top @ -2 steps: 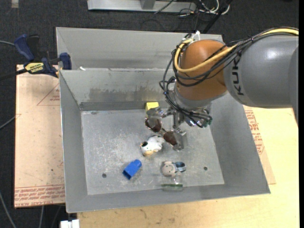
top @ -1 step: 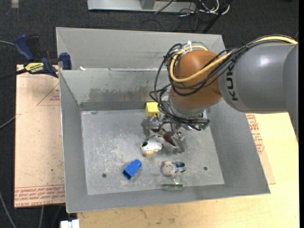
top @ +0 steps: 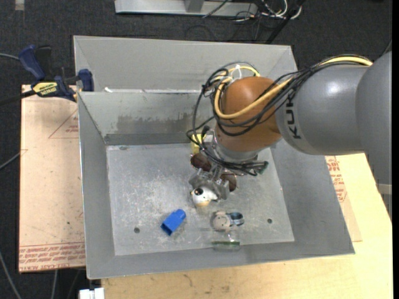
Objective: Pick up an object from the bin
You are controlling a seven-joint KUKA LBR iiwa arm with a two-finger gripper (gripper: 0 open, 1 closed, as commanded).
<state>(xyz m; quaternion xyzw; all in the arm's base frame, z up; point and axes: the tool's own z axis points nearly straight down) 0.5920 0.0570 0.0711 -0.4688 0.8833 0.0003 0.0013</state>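
Now my gripper [top: 209, 189] sits beside a small white object [top: 201, 197] at frame centre; open or closed I cannot tell, so I'd centre over it first.

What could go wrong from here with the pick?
1. The small white round thing lies right at the gripper, so a nudge might roll it away instead of catching it.
2. The grey round piece and the blue block lie close by, and a sideways move could knock them along the bin floor.
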